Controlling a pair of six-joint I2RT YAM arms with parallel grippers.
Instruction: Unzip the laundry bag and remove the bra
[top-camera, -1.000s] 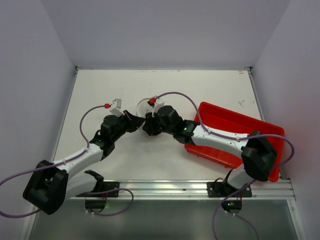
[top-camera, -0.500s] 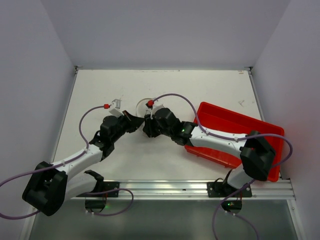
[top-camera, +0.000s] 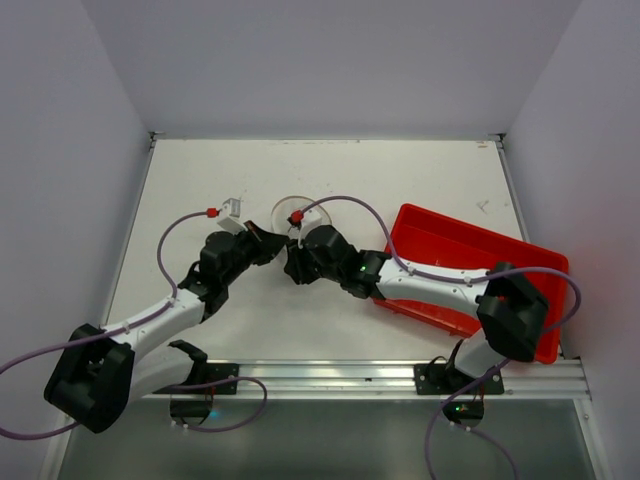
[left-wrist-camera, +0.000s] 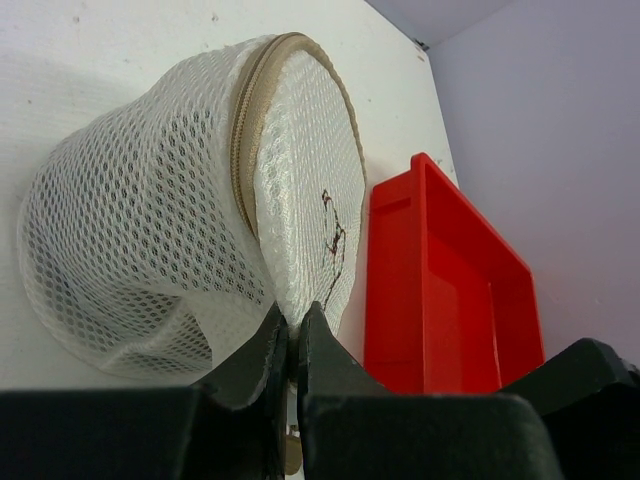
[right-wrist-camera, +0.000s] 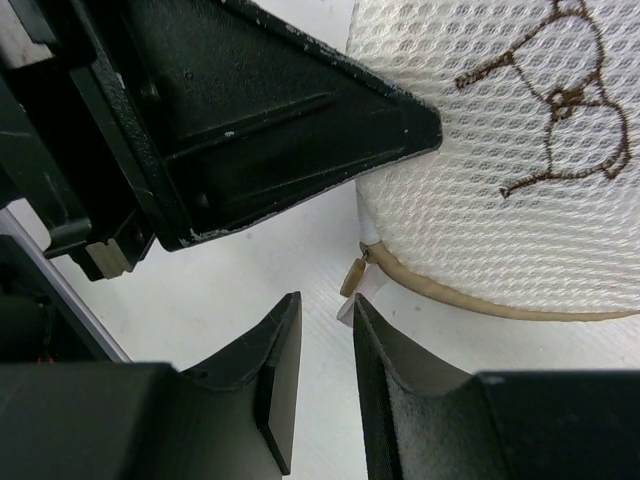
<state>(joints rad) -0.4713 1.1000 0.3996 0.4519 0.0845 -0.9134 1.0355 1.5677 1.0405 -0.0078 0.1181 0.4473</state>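
Note:
The laundry bag (left-wrist-camera: 170, 210) is a small round white mesh case with a tan zipper (left-wrist-camera: 243, 130) round its rim, lying on the white table. In the top view it (top-camera: 296, 209) shows just beyond both grippers. My left gripper (left-wrist-camera: 292, 318) is shut on the bag's mesh edge; in the top view it (top-camera: 274, 245) sits at the bag's near left. My right gripper (right-wrist-camera: 326, 305) is open, its jaws a narrow gap apart, just below the tan zipper pull (right-wrist-camera: 352, 277), not gripping it. The bra is hidden; only a brown stitched outline (right-wrist-camera: 560, 100) shows on the bag.
A red plastic tray (top-camera: 450, 232) stands to the right of the bag and under the right arm, also in the left wrist view (left-wrist-camera: 440, 290). The small white piece left of the bag is part of the left gripper. The left gripper's fingers (right-wrist-camera: 300, 110) fill the right wrist view's upper left.
My right gripper has drawn back toward the near left, away from the bag's top, so more of the bag shows. The left gripper has kept its hold in place.

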